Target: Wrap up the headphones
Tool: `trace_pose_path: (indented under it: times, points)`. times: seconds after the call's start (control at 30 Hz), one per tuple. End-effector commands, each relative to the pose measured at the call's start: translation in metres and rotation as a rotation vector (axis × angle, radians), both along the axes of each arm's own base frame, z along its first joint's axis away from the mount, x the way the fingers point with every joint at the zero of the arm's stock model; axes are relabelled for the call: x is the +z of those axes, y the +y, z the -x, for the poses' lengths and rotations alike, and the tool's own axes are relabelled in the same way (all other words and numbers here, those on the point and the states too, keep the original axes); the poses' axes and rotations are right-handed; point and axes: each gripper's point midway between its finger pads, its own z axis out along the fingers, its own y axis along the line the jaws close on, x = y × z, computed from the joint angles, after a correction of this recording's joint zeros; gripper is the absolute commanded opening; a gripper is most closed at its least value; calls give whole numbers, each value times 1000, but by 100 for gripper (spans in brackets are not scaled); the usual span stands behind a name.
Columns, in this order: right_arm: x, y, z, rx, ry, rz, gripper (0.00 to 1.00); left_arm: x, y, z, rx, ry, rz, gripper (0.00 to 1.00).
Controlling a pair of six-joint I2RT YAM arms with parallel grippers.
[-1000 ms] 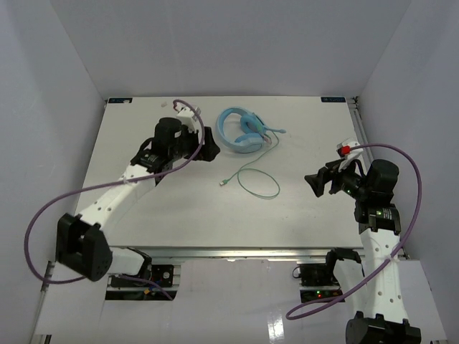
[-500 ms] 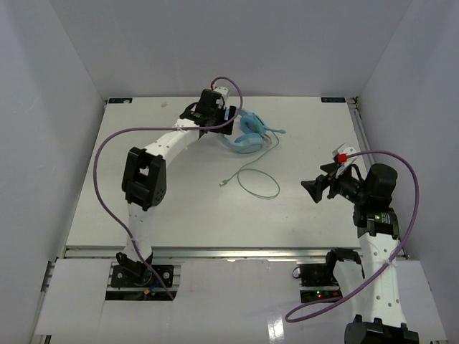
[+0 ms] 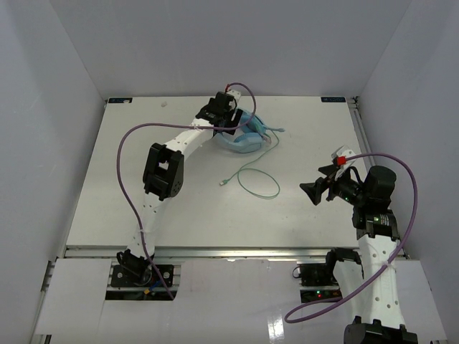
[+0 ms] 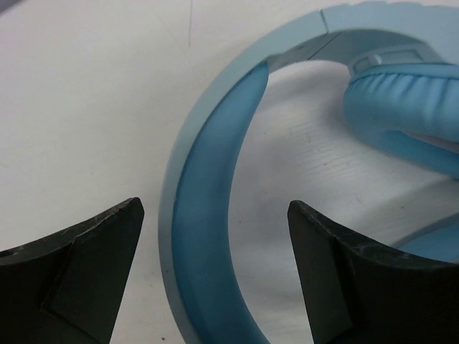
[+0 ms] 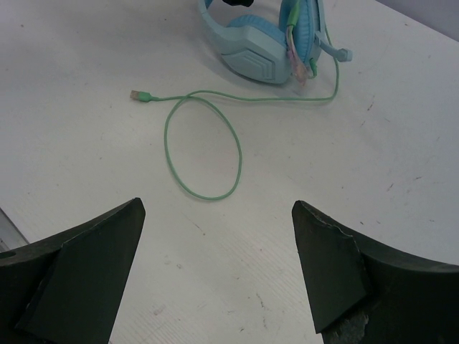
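Black tips frame my left wrist view: the left jaws are spread wide, and the curved headband (image 4: 201,215) runs up between them, touching neither tip as far as I can see. A padded ear cup (image 4: 409,107) sits just beyond on the right. From above, the left arm (image 3: 183,140) reaches to the far middle of the desk (image 3: 107,179), where the light blue headphones (image 3: 244,136) lie on the surface. The right jaws are also spread and pinch nothing, held over the desk's right side, well apart from the headphones. Ahead of them the thin pale green cable (image 5: 204,143) runs from the ear cups into one loose loop on the desk, and its plug (image 5: 138,94) rests at the loop's left.
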Motion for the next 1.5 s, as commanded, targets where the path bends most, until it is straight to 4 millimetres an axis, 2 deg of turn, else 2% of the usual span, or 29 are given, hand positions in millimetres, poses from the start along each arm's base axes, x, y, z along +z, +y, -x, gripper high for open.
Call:
trace_pose_path:
  times: [0.0,0.13,0.37,0.47,0.53,0.67,0.77,0.87,0.93,1.03,1.07,1.17,1.2,1.23,1.27,1.3,1.33,1.4,1.47]
  points:
    - [10,3,0,19,-41,-9,90,48,-13,-13,-162,-150,-87,92]
    - [11,3,1,21,-44,-12,90,42,-21,-8,-276,-164,-117,90]
    - [10,3,2,15,-44,-11,90,32,-31,-12,-335,-158,-114,71]
    - [9,4,3,21,-42,-13,90,37,-30,-17,-325,-182,-123,58]
    - [9,4,4,22,-40,-15,90,41,-29,-19,-320,-198,-131,42]
    - [8,4,3,25,-41,-15,90,47,-26,-19,-312,-212,-141,21]
    - [8,4,4,26,-41,-14,90,56,-23,-14,-296,-217,-128,13]
    - [8,6,6,37,-39,-17,90,74,-18,-5,-263,-222,-82,8]
    - [9,7,7,52,-35,-15,90,93,-12,6,-222,-218,-4,0]
    - [10,9,8,76,-13,-10,90,124,3,34,-158,-187,162,0]
    - [6,11,9,90,21,-13,90,128,10,44,-139,-171,201,0]
    - [10,11,8,110,31,4,90,135,35,74,-44,-113,353,0]
    - [11,11,7,115,39,3,90,133,48,95,-17,-97,382,0]
    - [11,11,7,118,36,5,90,108,55,103,20,-36,394,0]
    - [14,11,6,119,31,7,90,120,65,116,42,-60,444,0]
    - [16,11,5,121,28,7,90,121,73,130,66,-63,481,0]
    - [17,12,4,124,29,4,90,106,78,144,93,-35,502,0]
    - [21,13,3,132,32,-4,90,104,88,163,134,-38,545,0]
    - [24,15,2,139,36,-11,90,91,97,176,172,-29,557,0]
